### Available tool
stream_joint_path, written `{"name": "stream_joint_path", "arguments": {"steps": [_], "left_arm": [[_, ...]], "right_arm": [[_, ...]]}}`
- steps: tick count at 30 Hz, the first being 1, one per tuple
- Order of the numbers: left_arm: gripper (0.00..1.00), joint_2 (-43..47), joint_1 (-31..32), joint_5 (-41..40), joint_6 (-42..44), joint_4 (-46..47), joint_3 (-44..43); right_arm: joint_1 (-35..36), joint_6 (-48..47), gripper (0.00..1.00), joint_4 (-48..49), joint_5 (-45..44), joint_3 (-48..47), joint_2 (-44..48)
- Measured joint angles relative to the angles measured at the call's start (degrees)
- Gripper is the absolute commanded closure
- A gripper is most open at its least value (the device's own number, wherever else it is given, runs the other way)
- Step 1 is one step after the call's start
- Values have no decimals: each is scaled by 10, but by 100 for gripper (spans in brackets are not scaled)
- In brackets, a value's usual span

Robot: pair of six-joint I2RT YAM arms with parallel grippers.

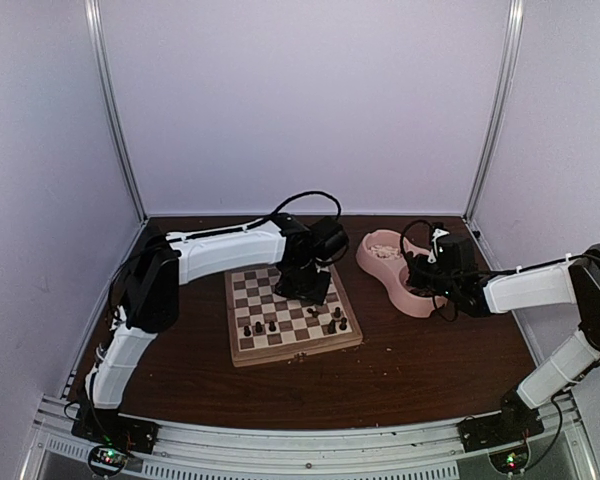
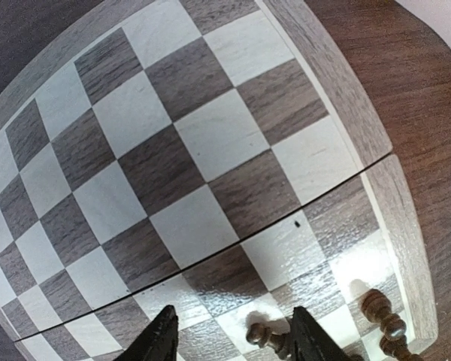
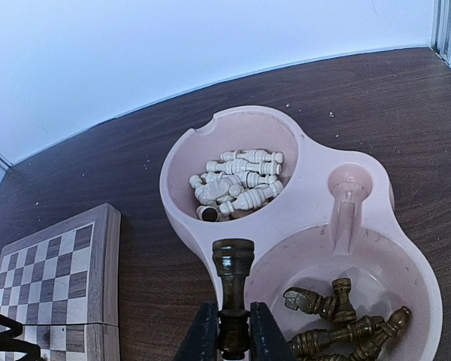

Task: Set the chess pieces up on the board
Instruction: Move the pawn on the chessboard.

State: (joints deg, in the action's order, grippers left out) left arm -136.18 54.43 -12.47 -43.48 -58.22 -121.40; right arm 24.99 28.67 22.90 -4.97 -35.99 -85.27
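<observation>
1 upright dark piece (image 3: 234, 274), pinched in our right gripper (image 3: 233, 322), has the board (image 3: 54, 265) to its left, under our spread left gripper (image 2: 234, 335).

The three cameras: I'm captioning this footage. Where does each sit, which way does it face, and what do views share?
Top external: above and behind the bases, looking down and forward at the board, pink double bowl, left arm and right arm.
Left wrist: close above the board, facing down; the open left gripper shows at the bottom.
Right wrist: over the bowl, facing down toward the back wall; the right gripper pinches a dark piece.
Shared: top external and right wrist both show board and bowl.
</observation>
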Motion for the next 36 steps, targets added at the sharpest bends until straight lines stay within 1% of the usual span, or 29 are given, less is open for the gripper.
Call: {"name": "stream_joint_path", "arguments": {"steps": [6, 12, 17, 21, 28, 36], "left_arm": [[40, 38, 0, 22, 9, 39, 48], [39, 66, 0, 49, 47, 41, 58], [39, 81, 0, 83, 37, 28, 66], [42, 85, 1, 96, 13, 24, 87], [52, 85, 1, 93, -32, 21, 114], [57, 85, 2, 59, -59, 22, 133]], "right_arm": [[0, 0, 100, 0, 0, 0, 0], [0, 0, 100, 0, 0, 0, 3], [0, 0, 100, 0, 0, 0, 3], [0, 0, 100, 0, 0, 0, 3], [0, -1, 100, 0, 0, 0, 3], [0, -1, 100, 0, 0, 0, 3]]}}
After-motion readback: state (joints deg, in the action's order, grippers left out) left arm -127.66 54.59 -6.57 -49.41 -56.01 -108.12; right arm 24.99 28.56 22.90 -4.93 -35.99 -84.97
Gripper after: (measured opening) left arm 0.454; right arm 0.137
